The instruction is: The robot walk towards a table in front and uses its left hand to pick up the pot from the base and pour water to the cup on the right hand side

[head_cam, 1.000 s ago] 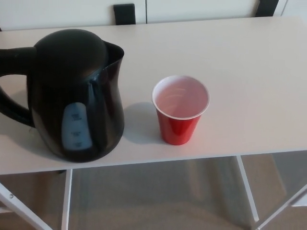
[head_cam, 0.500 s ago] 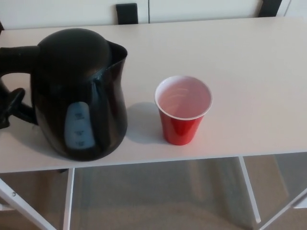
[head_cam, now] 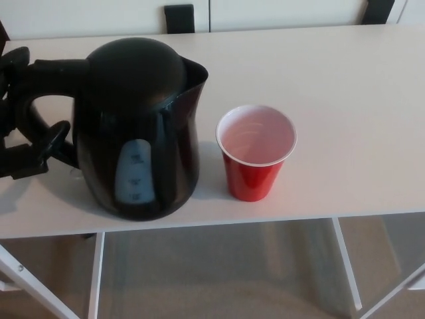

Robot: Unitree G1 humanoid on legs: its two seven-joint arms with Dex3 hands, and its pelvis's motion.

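Pot (head_cam: 136, 129) now sits closer to the cup (head_cam: 255, 151) than 1 s ago: gap between them has narrowed to a thin strip, spout side almost over the cup's left rim. Cup barely moved in frame, so that's mostly the pot shifting, not just camera drift. No separate base visible under the pot; can't tell if it's lifted or still resting on the tabletop (head_cam: 345, 73), though its bottom edge looks down at tabletop level.

Other change: left hand (head_cam: 26, 126) has come in. 1 s ago handle was bare; now black fingers (head_cam: 52, 141) show at the handle, left of the pot, one poking through the handle loop, more of the hand above and behind the handle top. Looks to be round the handle, but black on black so contact detail is murky; whether it's closed on it, and how firmly, can't be judged.

Right hand: not in view.

Meaning for task, imo: approach done, grasp phase in progress, pot being drawn toward the cup. Lift + tilt not started; pot upright, lid closed, cup looks empty, upright, right of the pot near the tabletop's front edge.

Risk: pot body that near the cup could nudge it when tilting.
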